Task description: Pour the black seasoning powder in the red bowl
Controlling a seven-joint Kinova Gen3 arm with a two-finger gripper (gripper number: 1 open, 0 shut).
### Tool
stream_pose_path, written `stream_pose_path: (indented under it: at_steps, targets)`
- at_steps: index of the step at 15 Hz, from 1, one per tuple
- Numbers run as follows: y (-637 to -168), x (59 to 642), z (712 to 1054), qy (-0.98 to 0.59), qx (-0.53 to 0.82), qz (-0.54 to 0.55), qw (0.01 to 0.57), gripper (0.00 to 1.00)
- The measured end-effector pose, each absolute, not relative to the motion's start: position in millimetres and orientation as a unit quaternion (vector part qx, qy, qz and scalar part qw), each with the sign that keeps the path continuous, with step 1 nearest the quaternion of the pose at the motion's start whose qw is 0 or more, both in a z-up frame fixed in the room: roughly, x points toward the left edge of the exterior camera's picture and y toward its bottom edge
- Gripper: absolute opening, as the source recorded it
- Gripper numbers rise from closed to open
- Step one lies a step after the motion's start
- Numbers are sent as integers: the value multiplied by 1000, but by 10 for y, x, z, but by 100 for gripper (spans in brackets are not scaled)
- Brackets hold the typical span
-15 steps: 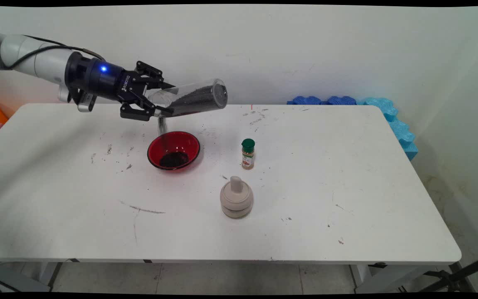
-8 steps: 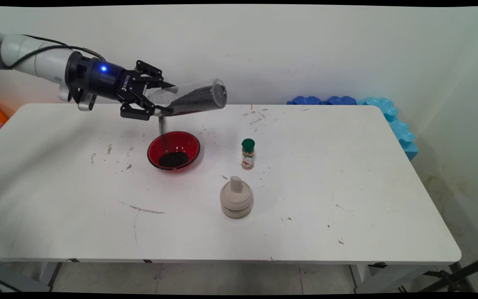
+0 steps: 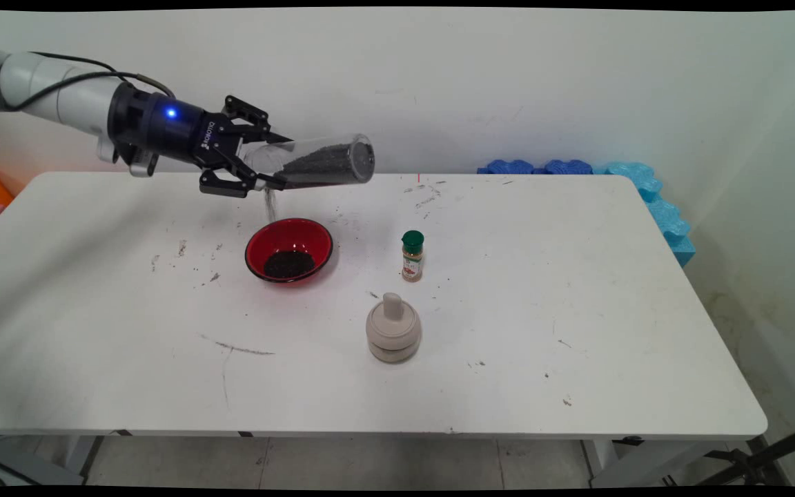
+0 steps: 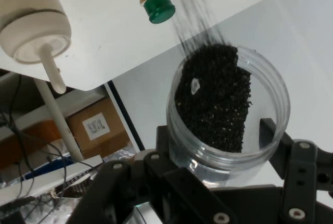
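Main view: the gripper (image 3: 263,160) clamps a clear jar (image 3: 315,163) of black grains, tipped over the red bowl (image 3: 289,250) left of the table's (image 3: 577,290) centre; the right half lies open.

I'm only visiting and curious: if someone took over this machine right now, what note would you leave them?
Gripper: shut on the clear jar, held tilted above the table.
Black grains stream from the jar's mouth into the red bowl below; a dark pile lies in the bowl, and much remains in the jar.
Green-capped spice bottle stands right of the bowl; the beige lidded pot sits nearer the front edge. Neither is touched.
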State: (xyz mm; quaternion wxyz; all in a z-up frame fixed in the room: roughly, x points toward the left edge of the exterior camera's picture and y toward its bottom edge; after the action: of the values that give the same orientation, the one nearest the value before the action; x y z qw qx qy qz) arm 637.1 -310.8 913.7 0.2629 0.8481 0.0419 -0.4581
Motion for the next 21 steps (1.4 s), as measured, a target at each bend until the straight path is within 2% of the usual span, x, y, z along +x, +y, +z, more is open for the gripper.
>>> stream_pose_path:
  at_steps: [10,21]
  targets:
    - [-3087,6388,9181,-27,857,-426,290,0]
    - [-2995,6377,9285,-213,849,-346,339,0]
